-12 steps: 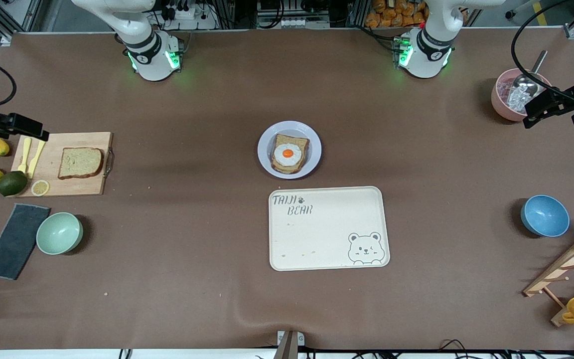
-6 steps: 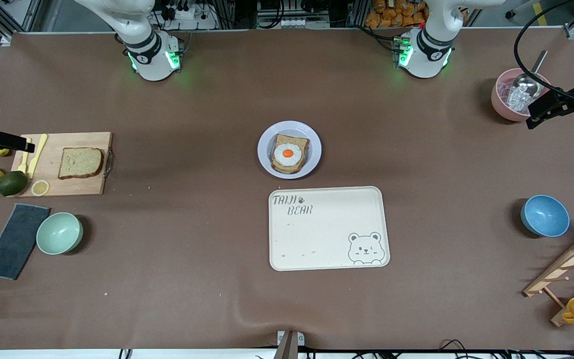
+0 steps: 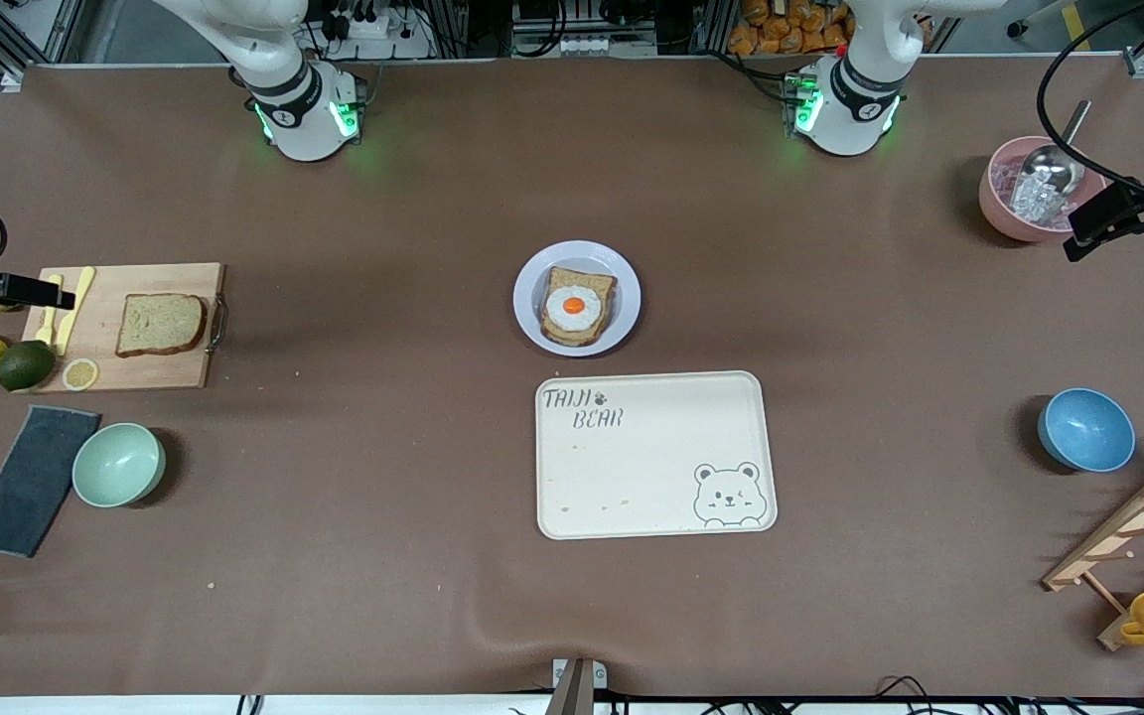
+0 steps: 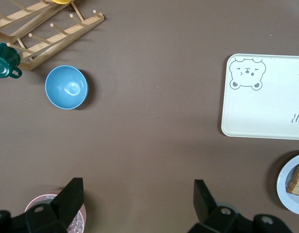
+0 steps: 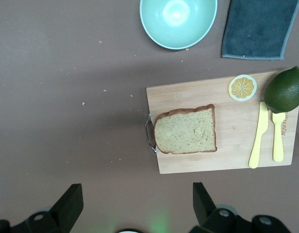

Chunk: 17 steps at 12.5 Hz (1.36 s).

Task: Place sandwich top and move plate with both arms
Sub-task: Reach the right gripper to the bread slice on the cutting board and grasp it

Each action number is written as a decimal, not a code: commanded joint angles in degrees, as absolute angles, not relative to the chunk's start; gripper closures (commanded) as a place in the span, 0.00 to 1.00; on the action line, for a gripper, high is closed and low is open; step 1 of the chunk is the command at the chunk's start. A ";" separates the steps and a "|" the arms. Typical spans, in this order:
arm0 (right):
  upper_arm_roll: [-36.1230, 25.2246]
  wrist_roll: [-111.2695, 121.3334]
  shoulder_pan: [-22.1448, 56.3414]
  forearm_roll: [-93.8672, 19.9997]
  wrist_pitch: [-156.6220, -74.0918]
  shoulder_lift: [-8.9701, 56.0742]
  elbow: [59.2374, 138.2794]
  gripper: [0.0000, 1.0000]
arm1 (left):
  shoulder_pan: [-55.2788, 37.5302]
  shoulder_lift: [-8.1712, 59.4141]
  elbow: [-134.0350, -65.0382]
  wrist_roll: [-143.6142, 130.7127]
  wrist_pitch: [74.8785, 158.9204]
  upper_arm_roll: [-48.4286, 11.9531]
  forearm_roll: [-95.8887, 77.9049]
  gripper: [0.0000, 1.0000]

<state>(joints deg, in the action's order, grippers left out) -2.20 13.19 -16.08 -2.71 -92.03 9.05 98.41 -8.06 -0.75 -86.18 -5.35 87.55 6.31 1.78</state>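
**Both arms swing outward; nothing picked up yet**

Over the last second the right arm has drawn back toward its end of the desk (image 3: 383,556), so the right end effector (image 5: 135,204) now hangs high with the board (image 5: 227,160) almost under it. On that board lies the top slice (image 5: 186,130), just ahead of its released, empty fingers. The left end effector (image 4: 137,201), likewise released and empty, has drifted outward, probably above the pink bowl (image 3: 1014,189). It hangs well apart from the plate (image 3: 532,318), which holds the egg slice (image 3: 577,306) near the tray (image 3: 651,467). The right arm looks set to descend on the butter knife.
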 commanded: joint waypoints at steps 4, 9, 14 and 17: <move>-1.49 27.85 -22.93 -7.21 -101.06 8.26 109.06 0.00 | -7.56 -1.14 -86.31 -4.75 87.89 6.06 1.85 0.00; -1.41 37.33 -27.15 -7.29 -112.38 9.22 116.27 0.01 | -6.77 -1.23 -87.01 -4.75 88.07 6.06 1.85 0.00; -1.41 43.07 -30.93 -10.72 -114.69 15.02 116.54 0.07 | -6.59 -1.49 -87.19 -4.57 88.07 5.98 1.67 0.00; -1.41 48.31 -32.52 -13.08 -119.25 18.62 116.72 0.16 | -6.59 -1.85 -87.63 -4.57 88.07 5.98 1.67 0.00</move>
<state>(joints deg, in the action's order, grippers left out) -2.28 43.97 -30.59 -10.58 -117.23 16.62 116.78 -7.04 -0.75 -86.49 -5.35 87.56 6.30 1.78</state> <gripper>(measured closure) 0.110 0.000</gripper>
